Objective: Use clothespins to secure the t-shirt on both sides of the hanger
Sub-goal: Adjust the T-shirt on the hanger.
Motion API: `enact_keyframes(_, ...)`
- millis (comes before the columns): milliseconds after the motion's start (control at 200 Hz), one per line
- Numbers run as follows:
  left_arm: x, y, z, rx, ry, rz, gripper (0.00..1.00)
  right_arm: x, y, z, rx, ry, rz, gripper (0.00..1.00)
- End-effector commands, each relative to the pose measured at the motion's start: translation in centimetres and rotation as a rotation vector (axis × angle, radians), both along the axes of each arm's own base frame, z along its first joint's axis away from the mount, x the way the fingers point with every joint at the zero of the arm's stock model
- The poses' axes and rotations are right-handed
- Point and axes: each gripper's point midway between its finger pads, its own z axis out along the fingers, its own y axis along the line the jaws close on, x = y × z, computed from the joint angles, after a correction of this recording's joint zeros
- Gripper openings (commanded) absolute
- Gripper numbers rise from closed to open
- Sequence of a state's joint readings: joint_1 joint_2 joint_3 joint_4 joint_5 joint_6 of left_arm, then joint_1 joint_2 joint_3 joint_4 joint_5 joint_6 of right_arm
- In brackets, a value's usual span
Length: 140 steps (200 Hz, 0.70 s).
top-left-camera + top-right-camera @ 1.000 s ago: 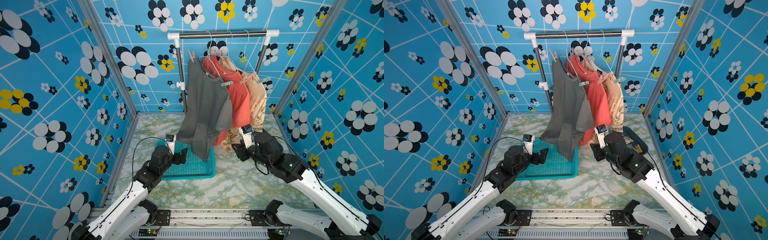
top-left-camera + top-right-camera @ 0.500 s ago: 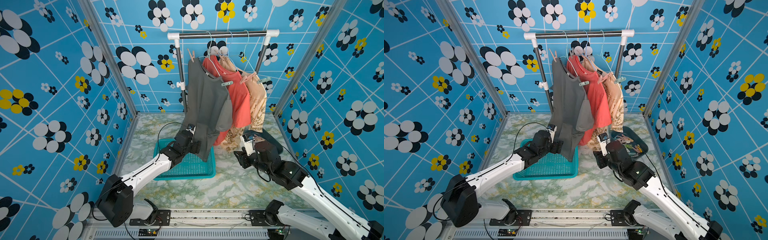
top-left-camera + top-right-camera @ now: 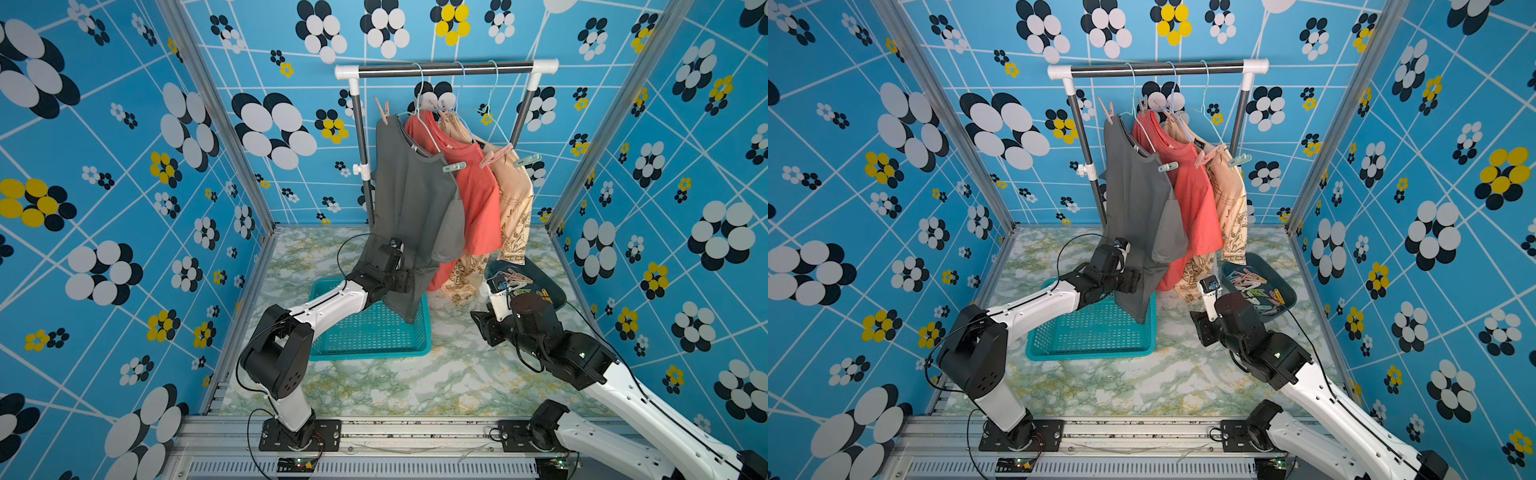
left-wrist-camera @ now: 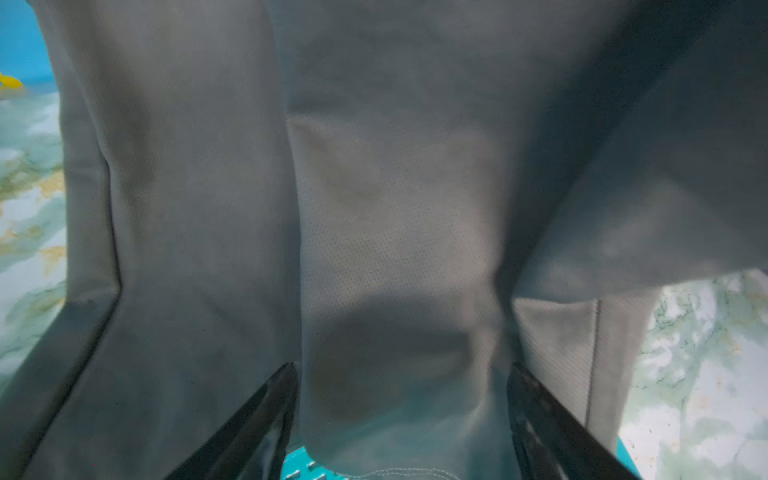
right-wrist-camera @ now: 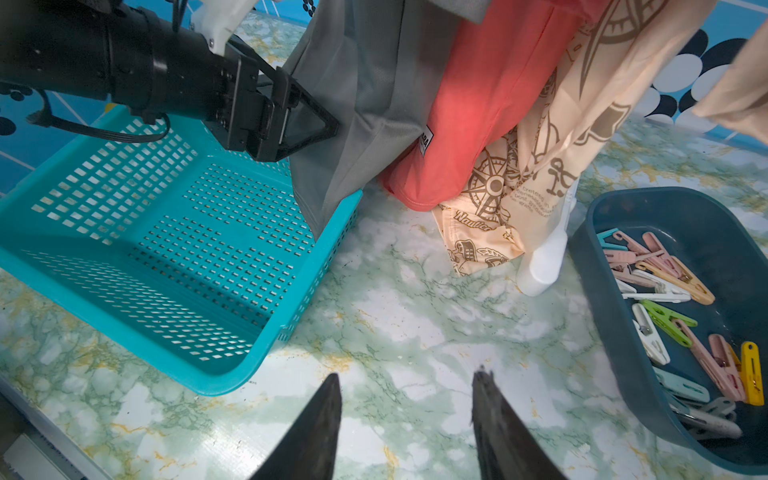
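Straddles a fold of the grey t-shirt (image 4: 199,208), pinned at both shoulders, with the left claw (image 4: 402,368), jaws apart. Hovers the right claw (image 5: 407,376), spread and empty, over the tabletop (image 5: 415,316) near the tray (image 5: 685,212) of clothespins (image 5: 665,278).

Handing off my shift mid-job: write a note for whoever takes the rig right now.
Left end effector: open, jaws either side of the grey t-shirt's lower fabric, not clamped.
Right end effector: open, empty, above the table beside the clothespin tray.
Done: grey t-shirt hangs on the rail, pink clothespin on one shoulder, mint clothespin on the other.
To do: probably close the left jaws on the fabric, tug it, then let go and back off; spare clothespins lie in the tray.
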State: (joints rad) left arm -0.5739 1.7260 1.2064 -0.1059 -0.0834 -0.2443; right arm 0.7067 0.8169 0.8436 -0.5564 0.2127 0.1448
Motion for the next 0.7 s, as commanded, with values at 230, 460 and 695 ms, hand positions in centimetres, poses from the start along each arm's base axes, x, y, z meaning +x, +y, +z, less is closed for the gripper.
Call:
enact_keyframes(230,1.1,-0.5,-1.0,-0.093,0.077,0.036,0.27,0.3,-0.3,-0.1,-0.021,-0.040,-0.004,0.53)
enact_keyframes(460,1.4,-0.1,0.1,-0.088,0.049,0.043,0.00,0.4,-0.3,-0.3,-0.023,-0.033,-0.005,0.52)
enact_keyframes(695,1.3,0.2,0.9,-0.088,0.027,0.050,0.00,0.4,-0.3,0.0,-0.013,-0.033,-0.009,0.52)
